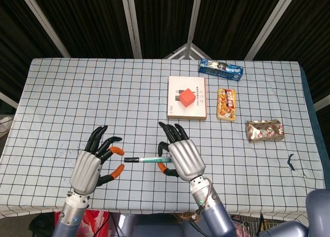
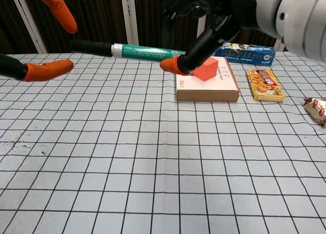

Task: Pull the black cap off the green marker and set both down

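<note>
My right hand [image 1: 181,157] holds the green marker [image 1: 152,159] level above the table, pinching its right end. In the chest view the green marker [image 2: 145,52] points left from the right hand [image 2: 214,15]. The black cap [image 1: 131,159] is on the marker's left end, also seen as the black cap [image 2: 91,47] in the chest view. My left hand [image 1: 95,163] is just left of the cap with its fingers spread. Its orange fingertips [image 2: 48,69] bracket the cap's end without closing on it.
A white flat box [image 1: 187,98] with a red cube [image 1: 186,97] on it lies behind the hands. Further right are an orange snack pack [image 1: 226,104], a crumpled wrapper [image 1: 264,130] and a blue packet [image 1: 220,68] at the back.
</note>
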Controlling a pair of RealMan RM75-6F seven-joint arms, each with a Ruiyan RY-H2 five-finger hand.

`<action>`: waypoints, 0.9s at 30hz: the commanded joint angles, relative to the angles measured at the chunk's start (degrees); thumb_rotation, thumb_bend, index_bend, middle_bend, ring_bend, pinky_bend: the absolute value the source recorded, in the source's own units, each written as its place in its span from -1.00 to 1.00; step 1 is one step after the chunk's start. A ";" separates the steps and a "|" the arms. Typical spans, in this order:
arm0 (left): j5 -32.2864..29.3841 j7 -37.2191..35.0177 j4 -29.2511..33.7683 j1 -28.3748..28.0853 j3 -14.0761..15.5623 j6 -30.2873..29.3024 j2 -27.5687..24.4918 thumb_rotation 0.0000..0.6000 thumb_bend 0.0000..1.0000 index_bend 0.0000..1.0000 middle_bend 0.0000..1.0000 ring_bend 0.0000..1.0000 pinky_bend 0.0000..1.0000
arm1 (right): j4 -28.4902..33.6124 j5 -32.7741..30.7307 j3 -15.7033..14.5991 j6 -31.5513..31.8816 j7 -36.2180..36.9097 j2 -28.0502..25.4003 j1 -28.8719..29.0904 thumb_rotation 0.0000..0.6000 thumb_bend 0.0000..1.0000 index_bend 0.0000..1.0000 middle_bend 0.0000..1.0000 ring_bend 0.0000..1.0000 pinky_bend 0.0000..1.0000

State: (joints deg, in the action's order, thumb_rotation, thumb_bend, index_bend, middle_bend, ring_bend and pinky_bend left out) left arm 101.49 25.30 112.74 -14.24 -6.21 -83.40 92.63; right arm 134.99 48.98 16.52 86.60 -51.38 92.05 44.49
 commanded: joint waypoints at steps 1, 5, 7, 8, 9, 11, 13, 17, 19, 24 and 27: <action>0.01 0.35 -0.25 -0.45 -0.36 0.15 0.82 1.00 -0.25 -0.01 -0.44 -1.00 -0.94 | 0.00 0.64 -0.28 0.25 -0.28 0.23 0.26 1.00 -0.14 0.35 -0.88 -0.83 -0.88; 0.10 0.69 -0.45 -1.00 -0.63 0.28 1.93 1.00 -0.24 0.00 -0.43 -1.00 -0.94 | 0.00 1.16 -0.31 0.68 -0.44 0.43 0.49 1.00 -0.13 0.35 -0.88 -0.83 -0.88; 0.05 0.98 -0.39 -1.20 -0.72 0.40 2.20 1.00 -0.24 0.01 -0.43 -1.00 -0.94 | 0.00 1.24 -0.38 0.76 -0.43 0.47 0.55 1.00 -0.13 0.35 -0.88 -0.83 -0.88; -0.08 1.16 -0.36 -1.28 -0.69 0.52 2.29 1.00 -0.24 0.01 -0.43 -1.00 -0.94 | 0.00 1.26 -0.43 0.80 -0.39 0.47 0.57 1.00 -0.13 0.35 -0.88 -0.83 -0.88; -0.16 1.39 -0.28 -1.42 -0.72 0.65 2.38 1.00 -0.24 0.01 -0.42 -1.00 -0.94 | 0.00 1.25 -0.49 0.82 -0.26 0.49 0.58 1.00 -0.13 0.36 -0.88 -0.83 -0.88; 0.06 1.72 -0.17 -1.82 -0.94 0.86 2.87 1.00 -0.24 0.03 -0.41 -1.00 -0.94 | 0.00 1.23 -0.61 0.81 0.01 0.43 0.52 1.00 -0.12 0.36 -0.88 -0.83 -0.88; -0.01 2.13 -0.18 -2.00 -1.11 0.90 3.22 1.00 -0.24 0.05 -0.40 -1.00 -0.94 | 0.00 1.31 -0.69 0.84 0.10 0.31 0.51 1.00 -0.12 0.36 -0.88 -0.83 -0.88; -0.28 2.97 -0.05 -2.33 -1.22 1.14 3.62 1.00 -0.20 0.09 -0.38 -1.00 -0.94 | 0.00 1.48 -0.70 0.81 0.59 0.03 0.46 1.00 -0.12 0.36 -0.88 -0.83 -0.88; -0.47 3.41 -0.07 -2.43 -1.25 1.14 3.87 1.00 -0.17 0.12 -0.37 -1.00 -0.94 | 0.00 1.40 -0.68 0.77 0.76 -0.18 0.47 1.00 -0.12 0.36 -0.88 -0.83 -0.88; -1.35 4.46 -0.51 -2.60 -1.26 1.33 4.43 1.00 -0.16 0.13 -0.38 -1.00 -0.94 | 0.00 1.45 -1.02 0.64 1.33 -0.54 0.32 1.00 -0.12 0.36 -0.88 -0.83 -0.88; -1.70 4.43 -0.74 -2.75 -1.30 1.39 4.58 1.00 -0.16 0.13 -0.39 -1.00 -0.94 | 0.00 1.48 -1.18 0.66 1.58 -0.69 0.22 1.00 -0.12 0.37 -0.88 -0.83 -0.88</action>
State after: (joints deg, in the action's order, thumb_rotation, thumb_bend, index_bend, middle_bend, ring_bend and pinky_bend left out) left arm 99.80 29.73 112.02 -16.96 -7.50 -82.02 97.19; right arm 134.99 50.46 15.34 87.26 -49.80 91.36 44.72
